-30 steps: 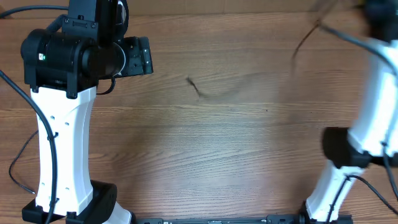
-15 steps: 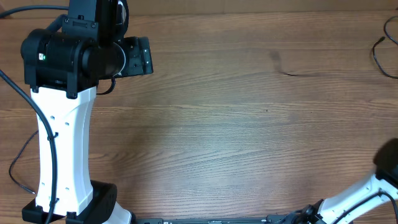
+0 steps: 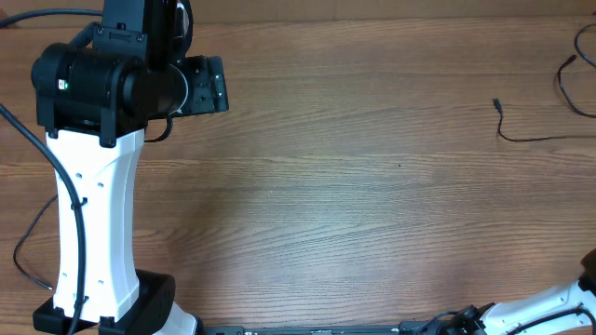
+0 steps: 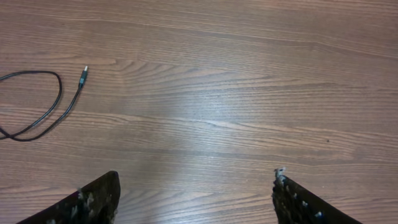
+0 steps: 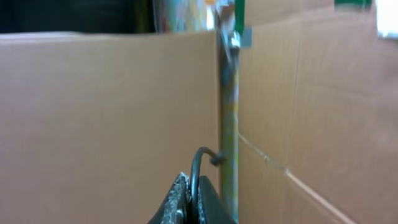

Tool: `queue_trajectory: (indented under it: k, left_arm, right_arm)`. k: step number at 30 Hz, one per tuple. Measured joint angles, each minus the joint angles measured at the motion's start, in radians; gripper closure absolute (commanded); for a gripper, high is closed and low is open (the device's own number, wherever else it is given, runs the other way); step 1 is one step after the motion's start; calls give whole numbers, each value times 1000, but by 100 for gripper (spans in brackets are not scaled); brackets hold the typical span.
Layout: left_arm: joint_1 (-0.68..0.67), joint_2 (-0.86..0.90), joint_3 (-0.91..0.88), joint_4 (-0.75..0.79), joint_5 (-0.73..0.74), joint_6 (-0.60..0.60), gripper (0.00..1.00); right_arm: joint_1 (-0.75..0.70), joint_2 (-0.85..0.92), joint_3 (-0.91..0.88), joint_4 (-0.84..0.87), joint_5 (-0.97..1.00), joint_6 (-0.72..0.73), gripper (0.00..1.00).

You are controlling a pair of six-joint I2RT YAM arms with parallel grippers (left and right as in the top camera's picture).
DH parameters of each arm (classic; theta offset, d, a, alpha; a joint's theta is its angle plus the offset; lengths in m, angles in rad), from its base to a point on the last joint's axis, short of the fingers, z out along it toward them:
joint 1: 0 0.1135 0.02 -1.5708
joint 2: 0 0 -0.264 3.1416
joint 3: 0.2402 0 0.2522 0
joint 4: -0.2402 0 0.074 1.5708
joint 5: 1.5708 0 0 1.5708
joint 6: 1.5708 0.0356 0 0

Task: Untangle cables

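Overhead: cables (image 3: 549,140) lie on table (image 3: 372,214) near right border, far from left arm (image 3: 93,205).

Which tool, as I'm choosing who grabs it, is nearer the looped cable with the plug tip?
Left. The left tool hovers open, the looped cable ahead; the right tool faces cardboard, shut on a cable strand.

Black cable (image 4: 60,92) with a silvery plug on a brown, wood-grained table (image 3: 372,214); at the table's left edge, a white left arm (image 3: 88,214) with black joints.
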Motion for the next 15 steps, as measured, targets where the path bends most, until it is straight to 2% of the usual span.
queue_trajectory:
  k: [4, 10, 15]
  left_arm:
    - [0, 0, 0, 0, 0, 0, 24]
    - [0, 0, 0, 0, 0, -1, 25]
    - [0, 0, 0, 0, 0, -5, 27]
  right_arm:
    - [0, 64, -158, 8, 2, -7, 96]
    - [6, 208, -516, 27, 12, -26, 96]
    - [62, 257, -735, 55, 37, -61, 96]
